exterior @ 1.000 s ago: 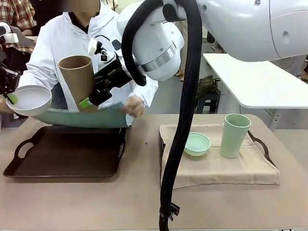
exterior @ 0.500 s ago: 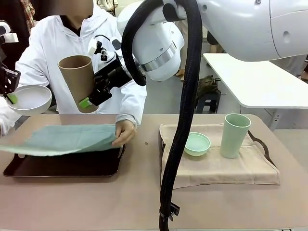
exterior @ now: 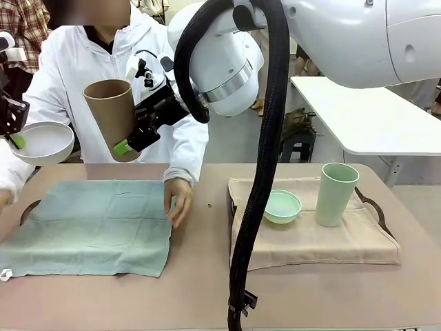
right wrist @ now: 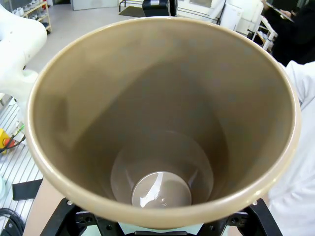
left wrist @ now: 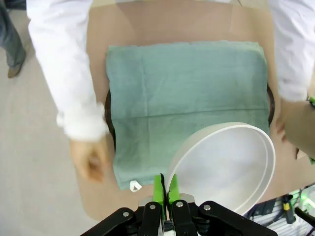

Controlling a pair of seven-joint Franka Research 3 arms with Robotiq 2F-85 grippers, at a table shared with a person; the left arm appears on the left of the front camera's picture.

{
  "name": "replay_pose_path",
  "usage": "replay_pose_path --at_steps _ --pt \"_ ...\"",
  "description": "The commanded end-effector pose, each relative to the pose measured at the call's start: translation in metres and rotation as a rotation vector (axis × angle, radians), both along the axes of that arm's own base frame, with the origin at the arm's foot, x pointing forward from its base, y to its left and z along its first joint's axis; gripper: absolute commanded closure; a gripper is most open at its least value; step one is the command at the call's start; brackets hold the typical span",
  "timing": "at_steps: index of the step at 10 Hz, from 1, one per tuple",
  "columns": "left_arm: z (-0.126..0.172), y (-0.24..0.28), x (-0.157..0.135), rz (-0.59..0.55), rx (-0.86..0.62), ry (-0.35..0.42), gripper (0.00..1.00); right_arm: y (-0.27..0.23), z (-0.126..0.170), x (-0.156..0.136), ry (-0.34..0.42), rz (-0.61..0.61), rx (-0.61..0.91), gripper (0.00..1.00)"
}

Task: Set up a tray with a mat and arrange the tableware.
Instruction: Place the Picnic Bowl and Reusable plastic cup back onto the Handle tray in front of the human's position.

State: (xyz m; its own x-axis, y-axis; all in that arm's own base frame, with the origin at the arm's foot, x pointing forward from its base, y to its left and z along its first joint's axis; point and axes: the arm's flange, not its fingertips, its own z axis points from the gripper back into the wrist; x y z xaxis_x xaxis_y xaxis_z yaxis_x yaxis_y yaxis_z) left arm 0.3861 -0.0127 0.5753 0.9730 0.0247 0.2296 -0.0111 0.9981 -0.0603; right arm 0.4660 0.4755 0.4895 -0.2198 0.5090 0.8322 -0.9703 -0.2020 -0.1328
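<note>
A green mat (exterior: 96,227) lies flat over the dark tray (exterior: 27,209), whose handle shows at the left. The person's hand (exterior: 178,200) rests on the mat's right edge. My left gripper (exterior: 15,140) is shut on the rim of the small white bowl (exterior: 41,143), held in the air above the tray's far left. In the left wrist view the green pads (left wrist: 158,186) pinch the bowl (left wrist: 226,167) above the mat (left wrist: 187,88). My right gripper (exterior: 127,143) holds the tall tan-brown cup (exterior: 110,114), tilted in the air over the mat; the right wrist view looks into the cup (right wrist: 162,123).
At the right, a small mint-green bowl (exterior: 282,205) and a tall mint-green cup (exterior: 335,193) stand on a beige mat (exterior: 317,241) over a second tray (exterior: 375,207). My right arm's black cable (exterior: 258,193) hangs down the middle. The person's other hand (left wrist: 91,160) is beside the mat.
The person has brought the green mat down and spread it flat over the dark tray. Both grippers have held still with the bowl and the cup.
</note>
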Motion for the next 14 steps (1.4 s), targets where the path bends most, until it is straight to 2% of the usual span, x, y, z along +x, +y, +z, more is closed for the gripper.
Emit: replay_pose_path --at_steps 1,14 --pt "0.0021 0.0009 0.0005 -0.007 0.001 -0.003 1.00 -0.0015 0.0013 -0.0010 -0.004 0.001 0.010 1.00" --pt "0.0021 0.0009 0.0005 -0.007 0.001 -0.003 1.00 -0.0015 0.0013 -0.0010 -0.004 0.001 0.010 1.00"
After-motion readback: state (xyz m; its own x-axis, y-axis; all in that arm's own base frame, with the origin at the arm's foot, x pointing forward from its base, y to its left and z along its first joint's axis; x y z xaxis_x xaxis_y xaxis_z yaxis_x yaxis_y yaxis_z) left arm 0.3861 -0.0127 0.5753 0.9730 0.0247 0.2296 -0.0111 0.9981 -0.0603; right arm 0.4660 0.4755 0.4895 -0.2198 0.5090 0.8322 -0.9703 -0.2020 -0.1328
